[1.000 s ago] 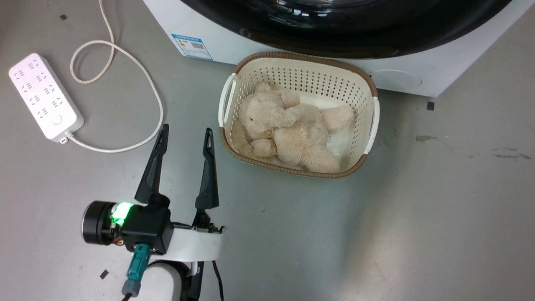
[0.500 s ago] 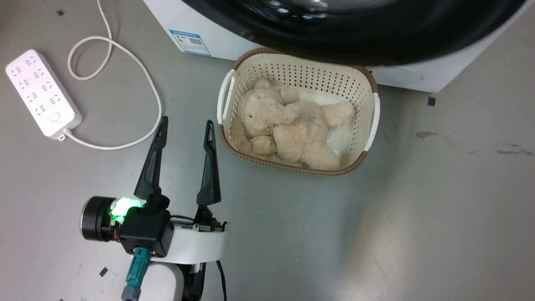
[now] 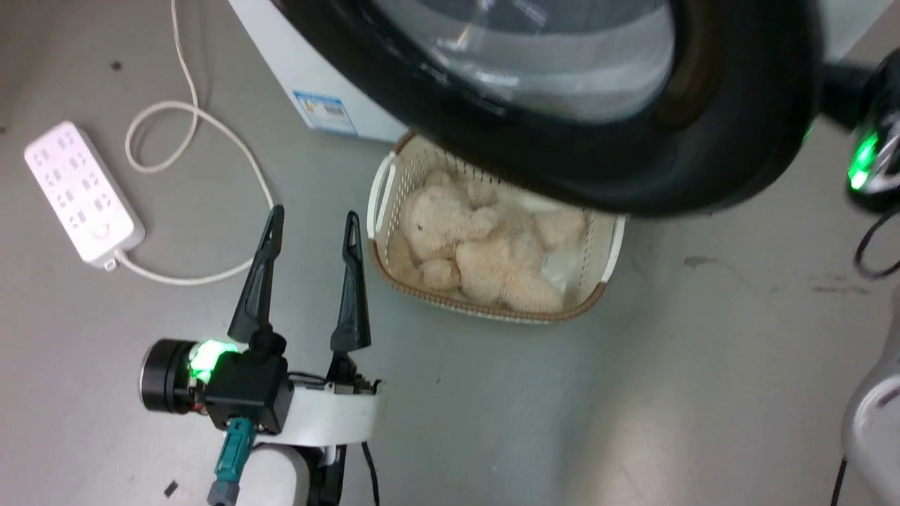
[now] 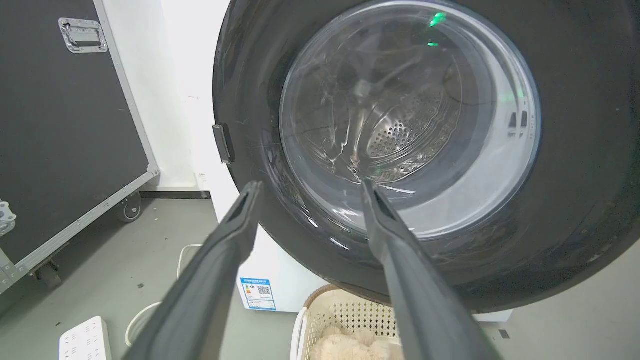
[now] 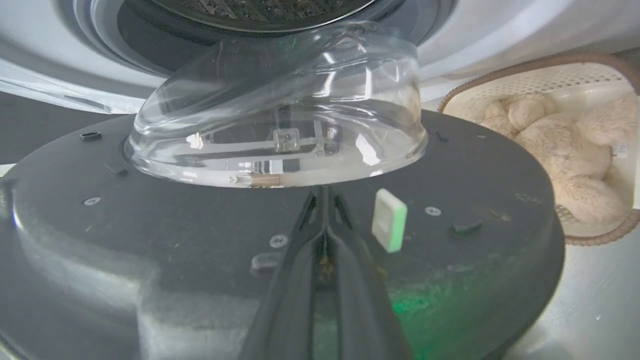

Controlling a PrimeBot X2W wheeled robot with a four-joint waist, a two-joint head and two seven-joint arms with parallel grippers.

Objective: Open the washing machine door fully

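At the far right, the right gripper [image 5: 324,195], fingers pressed together, reaches across the inner face of the washing machine door [image 5: 150,225], which stands ajar above the basket [image 3: 485,310]. Near left, the left gripper [image 3: 313,216] hovers level over the floor [image 3: 492,407], fingers spread.

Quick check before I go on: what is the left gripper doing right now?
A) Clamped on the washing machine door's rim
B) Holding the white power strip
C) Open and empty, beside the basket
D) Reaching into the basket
C: in the head view the left gripper has its jaws spread with nothing between them, over the grey floor beside the cream perforated laundry basket with a brown woven rim.
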